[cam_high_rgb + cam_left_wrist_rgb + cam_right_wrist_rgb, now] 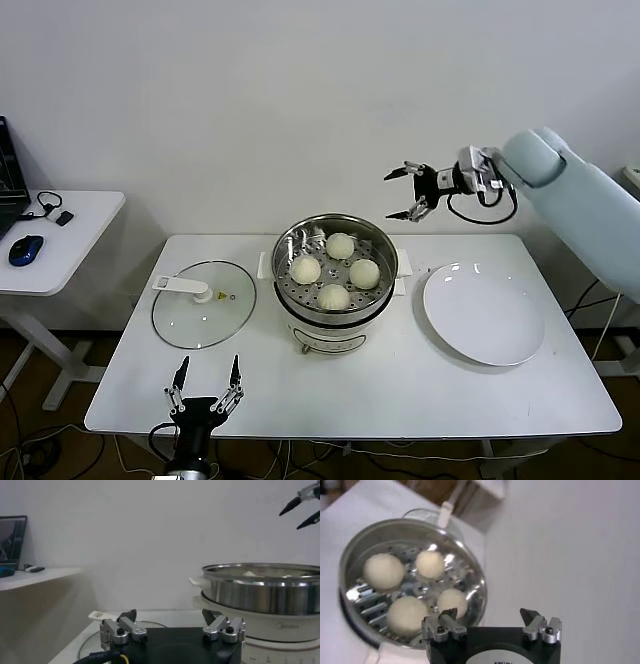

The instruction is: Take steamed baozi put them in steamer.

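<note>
— Looking from the head: what's around?
— Four steamed baozi (337, 270) sit in the steamer (336, 322), mid-surface (400, 390). Glass lid (203, 304) left, white plate (484, 313) right. Right claw (410, 192) released, raised behind the steamer; left claw (208, 381) released, at the near edge.
— Wrists?
— Left: steamer wall (260, 592) ahead. Right: baozi (382, 571) below, unobstructed.
</note>
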You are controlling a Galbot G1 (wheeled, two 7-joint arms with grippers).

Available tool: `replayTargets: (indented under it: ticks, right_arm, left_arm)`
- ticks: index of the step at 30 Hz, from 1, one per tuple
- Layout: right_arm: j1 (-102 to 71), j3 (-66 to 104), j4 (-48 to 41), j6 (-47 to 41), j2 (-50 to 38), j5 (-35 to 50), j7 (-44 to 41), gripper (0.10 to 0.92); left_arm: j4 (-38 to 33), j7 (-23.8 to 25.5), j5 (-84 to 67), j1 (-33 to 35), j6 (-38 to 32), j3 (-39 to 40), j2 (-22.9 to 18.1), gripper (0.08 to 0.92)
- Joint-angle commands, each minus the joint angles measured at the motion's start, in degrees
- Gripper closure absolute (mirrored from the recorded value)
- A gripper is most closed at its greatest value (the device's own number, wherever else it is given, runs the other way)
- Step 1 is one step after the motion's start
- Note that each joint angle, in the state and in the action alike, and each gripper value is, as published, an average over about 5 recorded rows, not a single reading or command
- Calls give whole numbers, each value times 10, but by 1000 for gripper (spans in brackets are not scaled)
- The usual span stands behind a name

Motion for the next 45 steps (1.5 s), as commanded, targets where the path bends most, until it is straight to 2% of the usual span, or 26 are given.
replayTargets:
  ticks: [1,10,20,28,45]
  right_arm:
    - [-410,384,191,17,-37,26,231,203]
    - [-685,597,268,67,106,45,355,203]
    - [-882,632,310,162,221,80,417,203]
    - [-965,624,315,204,248,111,421,203]
    - [-988,618,324,138,246,90,441,203]
  left_arm:
    - [-2,0,5,2,-1,3,-2,177]
    - [-4,-3,12,7,-6,9,-5,177]
    - [-8,-11,13,7,-12,10,-6,177]
    - [-7,-14,25,7,-15,12,-9,177]
    - [-6,-14,31,9,-17,11,-13,177]
